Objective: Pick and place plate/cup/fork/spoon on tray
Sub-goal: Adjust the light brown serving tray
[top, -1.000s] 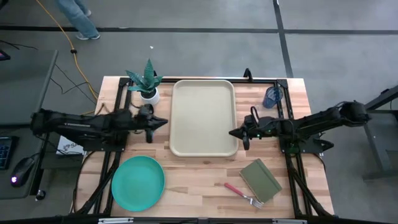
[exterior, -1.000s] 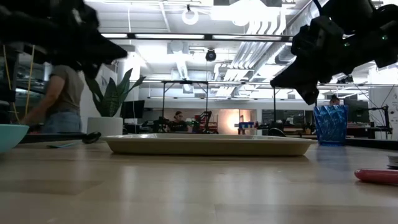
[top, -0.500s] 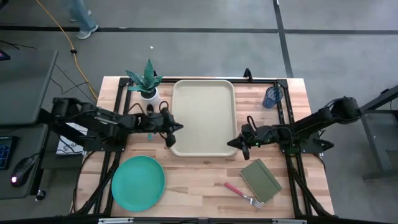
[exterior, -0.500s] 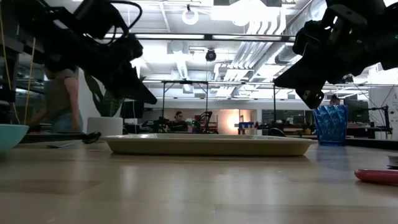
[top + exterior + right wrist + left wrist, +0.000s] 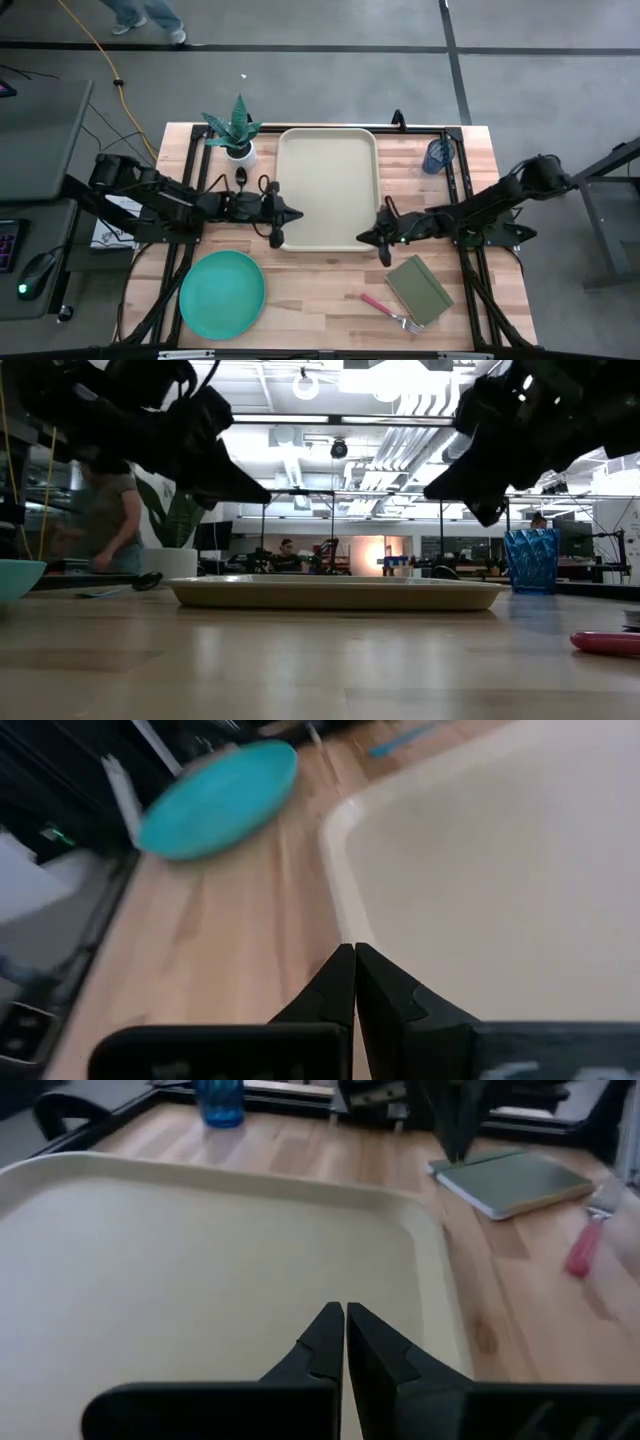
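Note:
The beige tray lies at the table's middle far side. The teal-green plate lies flat at the near left. The blue cup stands at the far right. The red-handled fork lies near the front edge. The spoon's dark bowl shows beside the plant; my left arm hides the rest of the spoon. My left gripper is shut and empty above the tray's left rim. My right gripper is shut and empty above the tray's near right corner.
A white pot with a green plant stands at the tray's far left corner. An olive-green notebook lies near right, next to the fork. Black frame rails run along both table sides. A person walks beyond the far edge.
My left gripper has gone toward the table's right edge, from left of the tray to above its left rim. My right gripper has gone toward the near edge and a little left, to the tray's near right corner. Both have stayed shut. No object has moved.

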